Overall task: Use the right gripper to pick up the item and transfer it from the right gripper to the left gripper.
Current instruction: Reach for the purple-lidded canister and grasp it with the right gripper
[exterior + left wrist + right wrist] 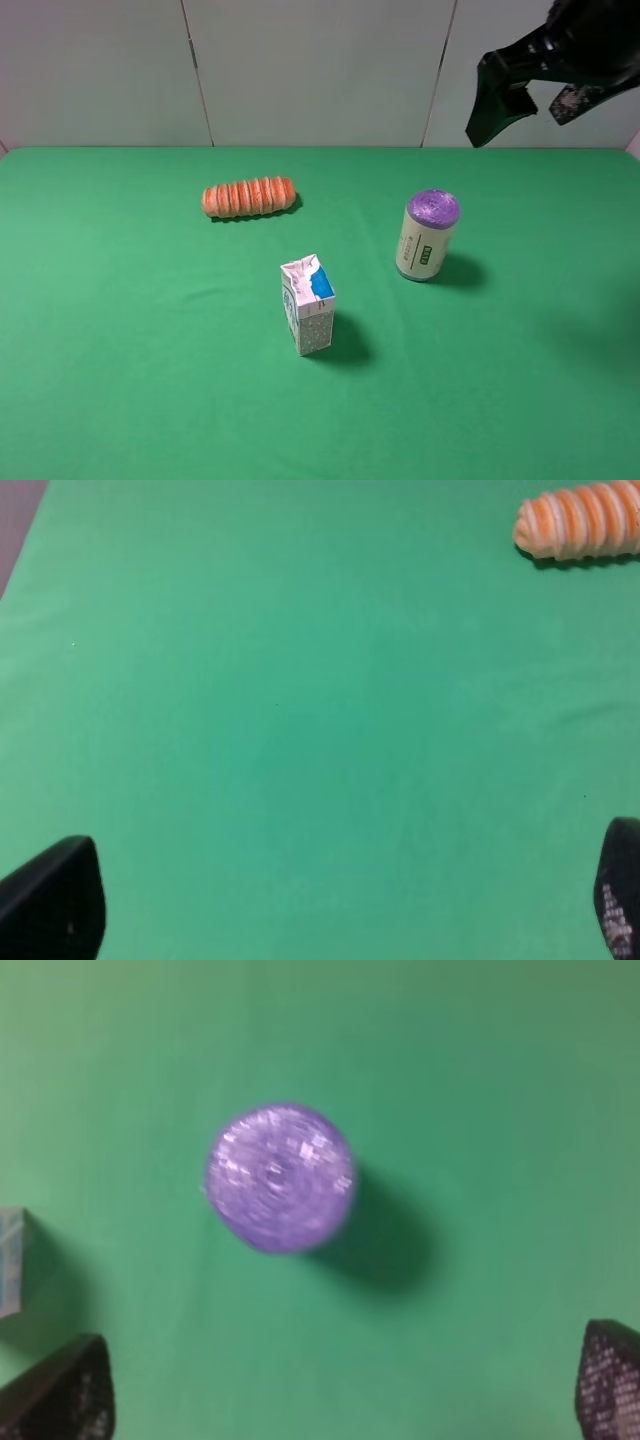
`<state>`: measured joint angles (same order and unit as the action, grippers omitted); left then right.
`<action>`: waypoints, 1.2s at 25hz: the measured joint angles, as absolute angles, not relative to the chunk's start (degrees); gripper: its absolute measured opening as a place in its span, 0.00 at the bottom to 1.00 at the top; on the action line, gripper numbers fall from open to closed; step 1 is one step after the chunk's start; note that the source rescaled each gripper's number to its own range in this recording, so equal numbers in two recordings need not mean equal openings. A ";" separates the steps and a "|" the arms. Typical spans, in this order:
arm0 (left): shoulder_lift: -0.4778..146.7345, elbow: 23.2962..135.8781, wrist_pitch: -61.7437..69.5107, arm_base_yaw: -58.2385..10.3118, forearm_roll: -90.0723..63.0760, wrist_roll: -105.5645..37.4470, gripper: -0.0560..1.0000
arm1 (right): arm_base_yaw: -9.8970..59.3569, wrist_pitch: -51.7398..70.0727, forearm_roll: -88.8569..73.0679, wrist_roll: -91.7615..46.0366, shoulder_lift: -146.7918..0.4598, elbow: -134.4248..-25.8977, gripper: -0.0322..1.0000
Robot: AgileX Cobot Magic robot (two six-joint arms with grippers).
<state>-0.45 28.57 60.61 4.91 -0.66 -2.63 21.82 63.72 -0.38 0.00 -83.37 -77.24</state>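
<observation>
Black right gripper [530,100] hangs in air at approx 1 o'clock of the high view, jaws spread wide, nothing gripped or touched. Its wrist cam looks straight down on the item [280,1177]. Left gripper [335,900] is wide apart too, empty. Item stands upright on green table [120,350], 2 o'clock of white-blue carton [308,305]. Green label [432,254]: text too small to read.

Premises present as a robotics test bench or lab. A table [90,380] covered in uniform green cloth stands against a plain pale panelled wall [320,70].
</observation>
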 joint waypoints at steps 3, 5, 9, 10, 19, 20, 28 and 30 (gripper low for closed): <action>-0.45 28.57 60.61 4.91 -0.66 -2.63 0.94 | 23.06 63.62 -0.56 -0.32 -87.60 -78.19 1.00; -0.45 28.57 60.61 4.91 -0.66 -2.63 0.94 | 23.05 63.69 -0.75 -0.50 -90.18 -78.25 1.00; -0.45 28.57 60.61 4.91 -0.66 -2.63 0.94 | 23.05 63.64 -0.61 -0.50 -94.64 -78.25 1.00; -0.45 28.57 60.61 4.91 -0.66 -2.63 0.94 | 23.05 63.51 -0.65 -0.54 -95.56 -78.25 1.00; -0.45 28.57 60.61 4.91 -0.66 -2.63 0.94 | 23.05 59.95 -0.93 -0.74 -100.72 -78.30 1.00; -0.45 28.57 60.61 4.91 -0.66 -2.63 0.94 | 23.05 59.59 -0.99 -0.74 -101.40 -78.30 1.00; -0.45 28.57 60.61 4.91 -0.66 -2.63 0.94 | 23.05 55.75 -1.05 -0.80 -106.33 -78.30 1.00; -0.45 28.57 60.61 4.91 -0.66 -2.63 0.94 | 23.05 55.63 -1.05 -0.80 -107.16 -78.30 1.00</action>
<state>-0.45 28.57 60.61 4.91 -0.66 -2.63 23.05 55.63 -1.05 -0.80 -107.16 -78.30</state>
